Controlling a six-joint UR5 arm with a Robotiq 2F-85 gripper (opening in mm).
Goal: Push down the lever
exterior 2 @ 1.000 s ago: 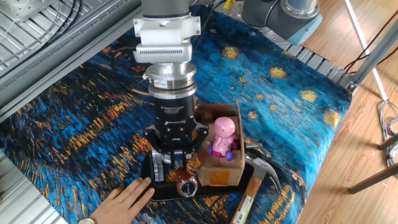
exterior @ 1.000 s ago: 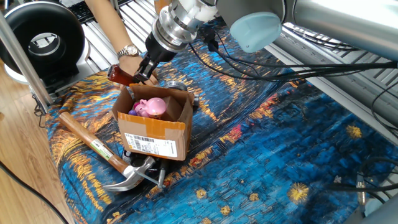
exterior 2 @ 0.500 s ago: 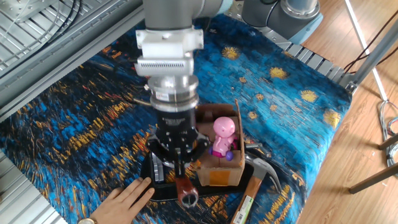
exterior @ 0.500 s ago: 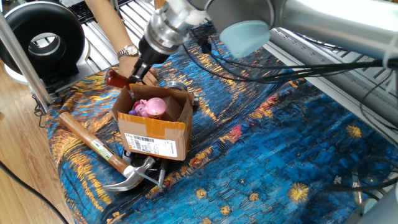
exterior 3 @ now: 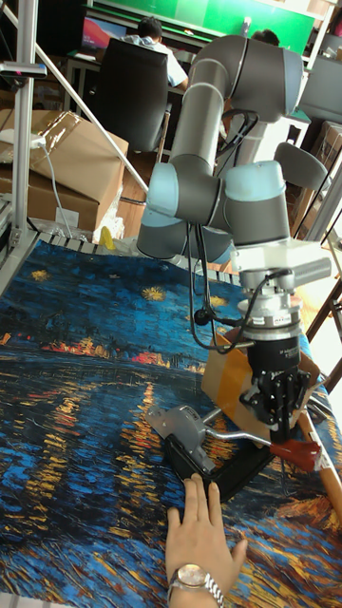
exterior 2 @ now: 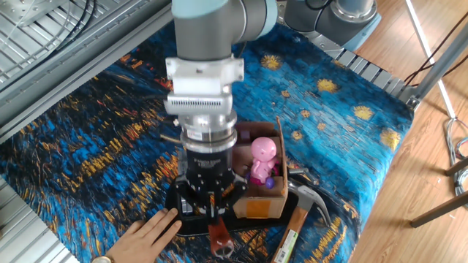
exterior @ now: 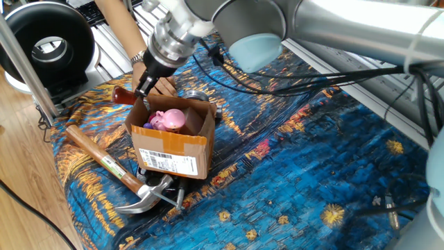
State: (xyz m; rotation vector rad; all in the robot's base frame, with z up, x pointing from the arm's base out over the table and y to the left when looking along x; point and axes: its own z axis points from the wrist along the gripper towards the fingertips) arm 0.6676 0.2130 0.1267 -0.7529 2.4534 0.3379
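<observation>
Here the lever [exterior 3: 269, 445], a slim metal bar with a dark-red sleeve, juts from its black base [exterior 3: 220, 472] beside the cardboard box [exterior: 171, 142]. The box holds a pink toy [exterior: 168, 119]. The gripper [exterior 3: 275, 421] bears on the bar near the sleeve, fingers drawn close together. A person's hand [exterior 3: 201, 540] steadies the base.

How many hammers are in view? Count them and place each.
1. The hammer lies on the cloth in front of the box, its head under the box's corner. Others may be hidden behind the box.
</observation>
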